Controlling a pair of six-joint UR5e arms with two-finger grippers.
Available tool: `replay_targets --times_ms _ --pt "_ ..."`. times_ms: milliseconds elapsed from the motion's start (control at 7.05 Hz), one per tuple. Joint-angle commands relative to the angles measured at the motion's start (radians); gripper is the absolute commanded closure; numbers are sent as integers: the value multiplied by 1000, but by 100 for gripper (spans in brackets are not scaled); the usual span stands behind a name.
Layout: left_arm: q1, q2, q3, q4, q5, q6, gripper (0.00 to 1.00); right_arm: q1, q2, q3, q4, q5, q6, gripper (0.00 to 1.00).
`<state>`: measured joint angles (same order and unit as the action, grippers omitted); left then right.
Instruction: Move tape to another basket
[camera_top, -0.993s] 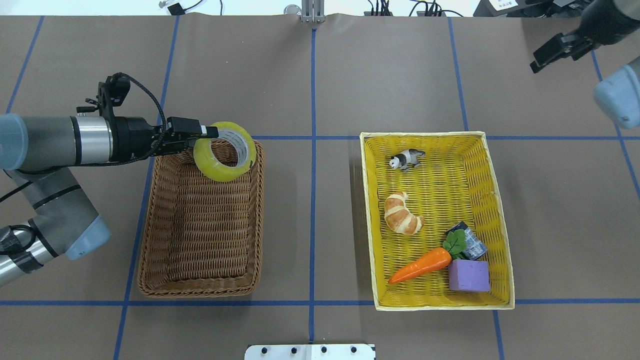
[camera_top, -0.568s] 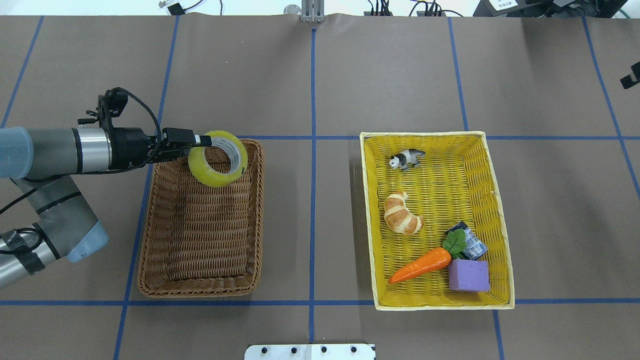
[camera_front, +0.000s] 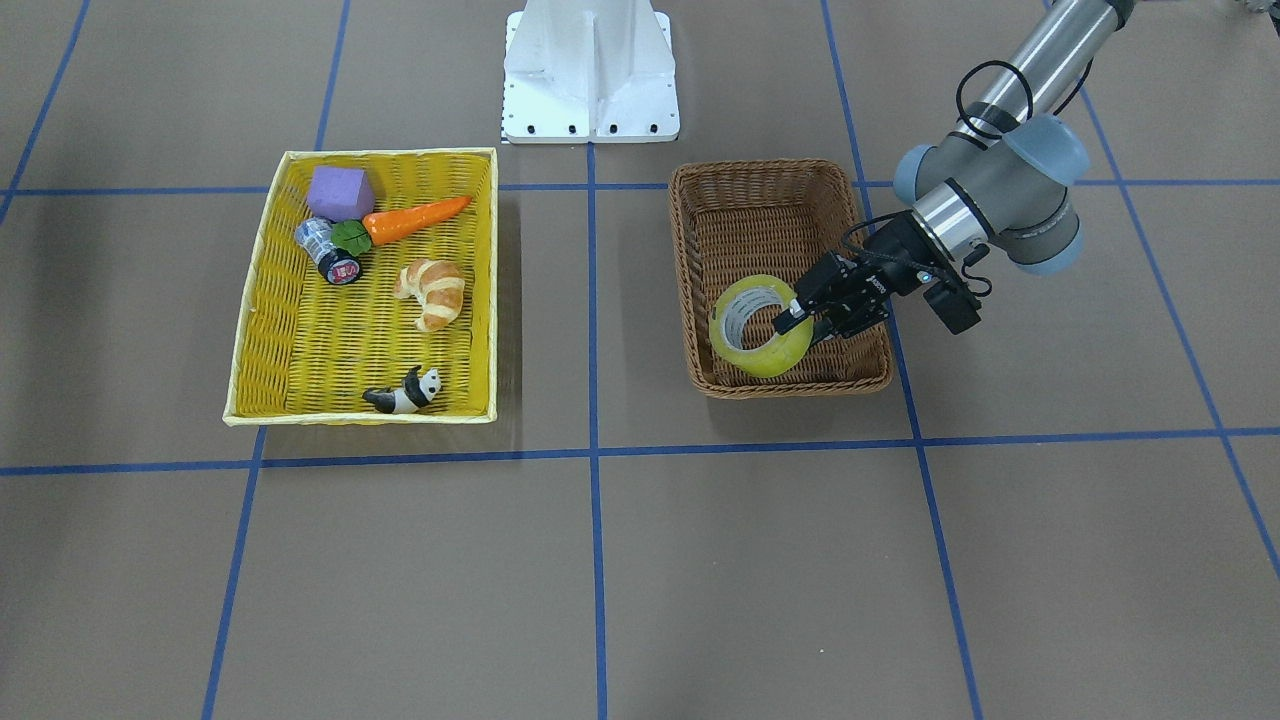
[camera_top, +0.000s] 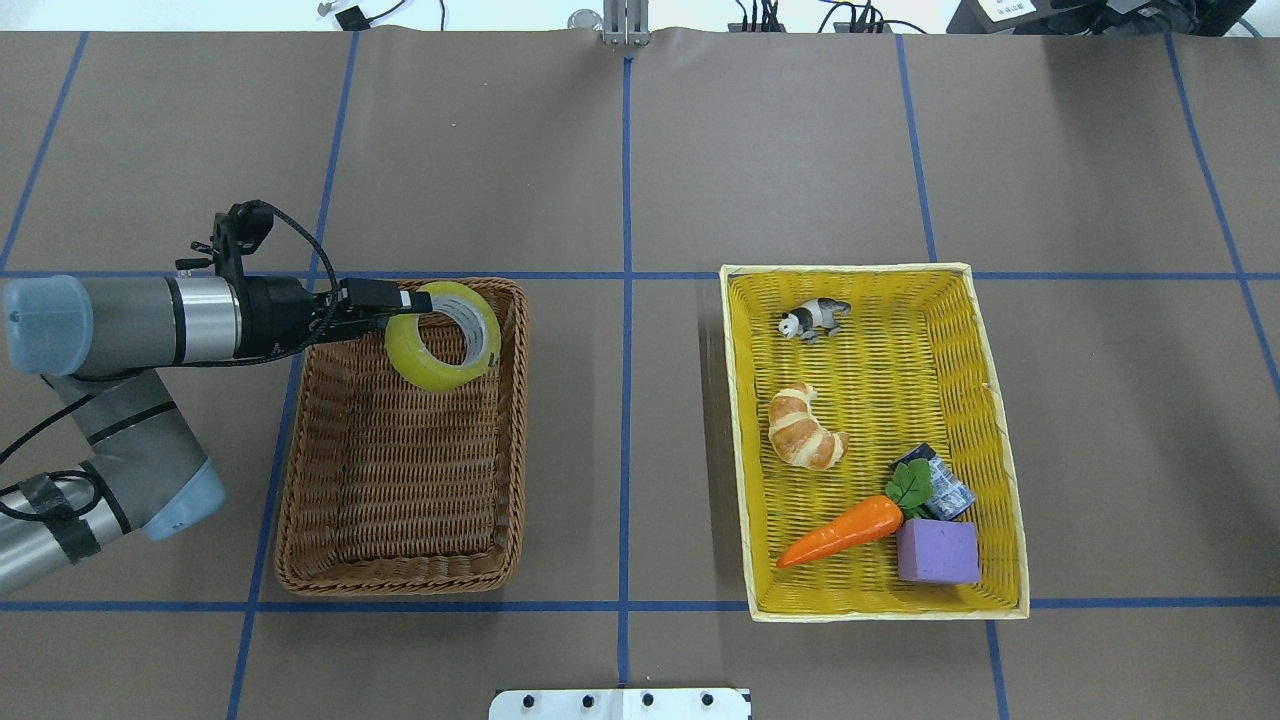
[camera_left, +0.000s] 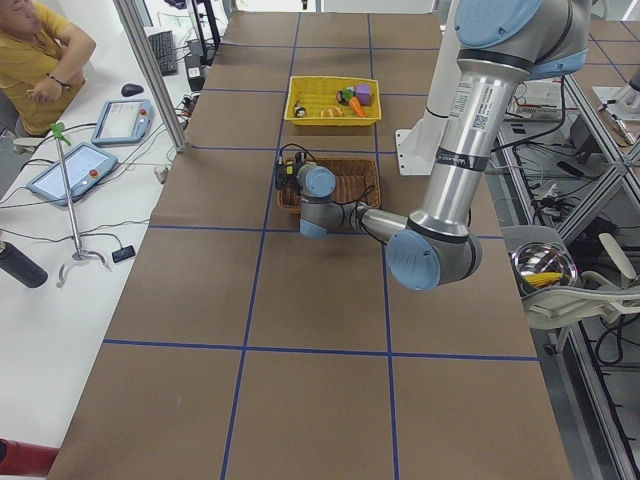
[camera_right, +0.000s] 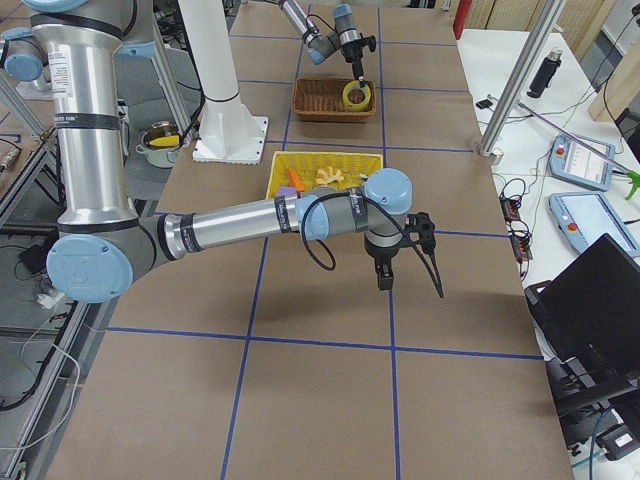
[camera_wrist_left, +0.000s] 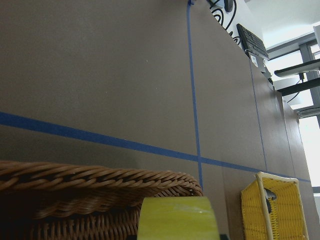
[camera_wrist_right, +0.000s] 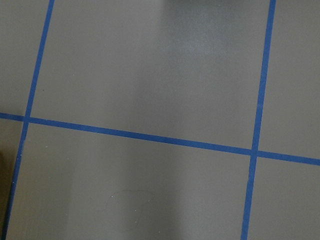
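Note:
The tape (camera_top: 425, 365) is a wide yellowish roll with a white core. My left gripper (camera_top: 415, 300) is shut on its rim and holds it tilted inside the far end of the brown wicker basket (camera_top: 400, 578), low between the walls. The front view shows the tape (camera_front: 760, 357) and the left gripper (camera_front: 790, 318) over the basket (camera_front: 760, 168). The left wrist view shows the tape (camera_wrist_left: 177, 220) beside the basket's rim (camera_wrist_left: 100, 180). My right gripper (camera_right: 384, 278) shows only in the right side view, over bare table; I cannot tell whether it is open or shut.
The yellow basket (camera_top: 738, 450) on the right holds a toy croissant (camera_top: 805, 428), a panda (camera_top: 815, 318), a carrot (camera_top: 845, 530), a purple block (camera_top: 937, 552) and a small cylinder (camera_top: 945, 490). The white robot base (camera_front: 590, 70) stands on the near side of the baskets.
My left gripper has moved the tape down and a little towards the robot, into the far end of the brown basket. The right arm has left the overhead view.

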<state>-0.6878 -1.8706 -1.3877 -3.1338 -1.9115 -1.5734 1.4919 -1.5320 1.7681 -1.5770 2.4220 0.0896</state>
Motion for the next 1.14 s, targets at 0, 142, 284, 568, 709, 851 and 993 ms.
replay_targets --times_ms 0,142,284,568,709,851,993 --pt "13 4 25 -2 0 105 57 1 0 8 2 3 1 0" --pt "13 5 27 -2 0 105 41 1 1 7 0 2 4 0" --pt "11 10 22 -3 3 108 2 1 1 8 0 2 4 0" --pt "-24 7 10 -5 3 168 1 1 0 8 0 2 4 0" --pt "-70 8 9 -5 2 231 1 1 0 8 0 2 4 0" --pt "-126 10 3 -5 0 234 1 1 -2 5 2 2 1 0" --pt "-177 51 -34 0 -7 259 1 1 -3 4 2 -3 -1 0"
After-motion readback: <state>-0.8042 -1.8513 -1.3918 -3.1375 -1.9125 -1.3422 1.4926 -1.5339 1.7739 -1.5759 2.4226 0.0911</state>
